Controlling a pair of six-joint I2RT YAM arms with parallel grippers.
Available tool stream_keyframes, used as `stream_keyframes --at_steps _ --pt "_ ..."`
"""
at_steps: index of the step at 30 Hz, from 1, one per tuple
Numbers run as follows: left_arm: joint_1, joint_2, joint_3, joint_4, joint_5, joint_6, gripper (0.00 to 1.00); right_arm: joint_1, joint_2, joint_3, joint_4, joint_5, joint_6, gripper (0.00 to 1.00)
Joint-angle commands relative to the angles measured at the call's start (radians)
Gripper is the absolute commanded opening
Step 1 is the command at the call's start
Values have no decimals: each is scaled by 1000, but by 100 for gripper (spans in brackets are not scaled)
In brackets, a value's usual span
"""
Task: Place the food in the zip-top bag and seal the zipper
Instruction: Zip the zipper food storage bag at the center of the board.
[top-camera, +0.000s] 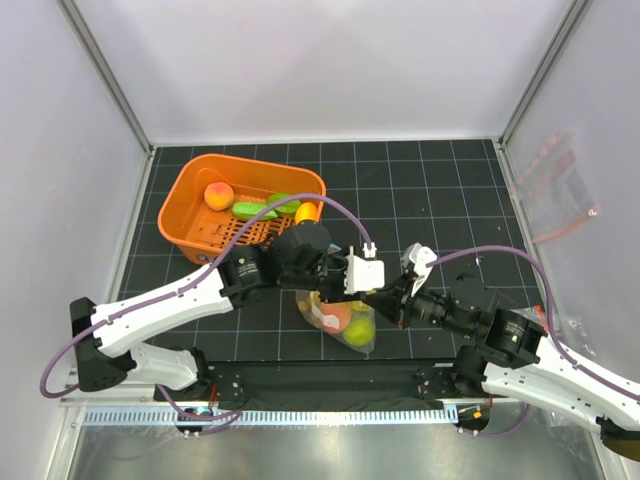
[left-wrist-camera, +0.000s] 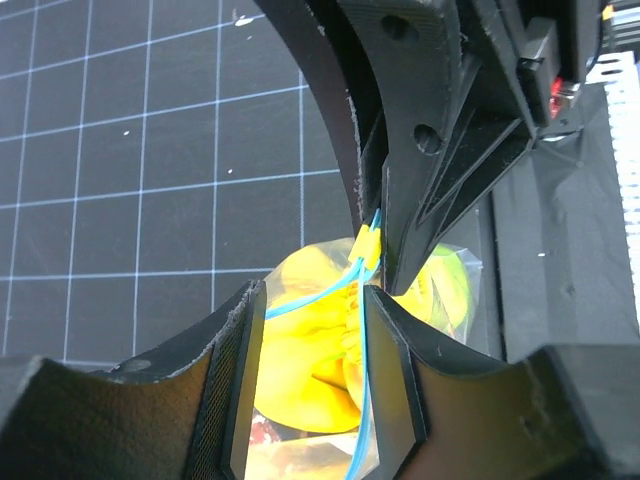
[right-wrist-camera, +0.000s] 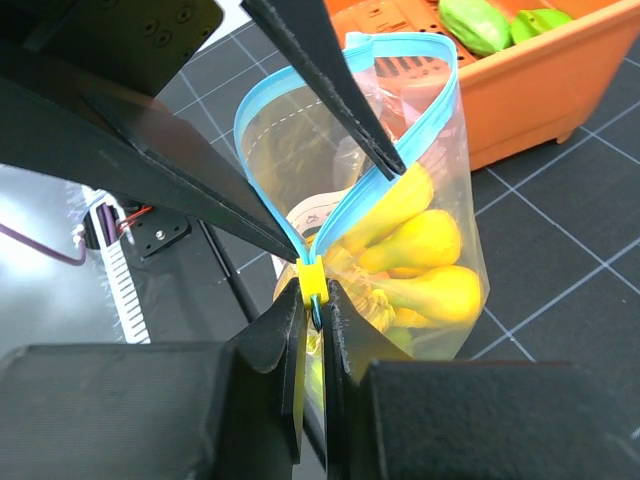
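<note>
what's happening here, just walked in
Both arms are working on the zip-top bag, which holds yellow and green food. The right gripper is pinched on one end of the teal zipper. The left gripper straddles the strip, jaws open. The bag's mouth gapes open, and a peach and green pieces sit in the orange basket.

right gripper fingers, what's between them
The teal zipper at its yellow slider, pinched in the right gripper; clearest in the right wrist view.
</note>
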Motion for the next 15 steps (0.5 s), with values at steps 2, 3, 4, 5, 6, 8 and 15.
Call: stream_keyframes --at_steps 2,3,4,5,6,8,15 --pt "21 -23 46 9 87 26 46 4 -6 35 70 -52 -17 1" --pt "33 -13 60 -22 93 21 45 4 -6 34 70 -51 -17 1" --pt "39 1 98 -43 119 18 44 4 -6 35 70 -51 -17 1" --pt "47 30 118 -71 135 13 43 4 -6 35 70 -49 -17 1" --pt "58 44 138 -109 148 9 39 4 -6 34 69 -51 -19 1" --pt "68 69 181 -146 204 6 35 4 -6 34 70 -51 -19 1" --pt "87 95 198 -169 313 18 36 4 -1 35 72 -60 -19 1"
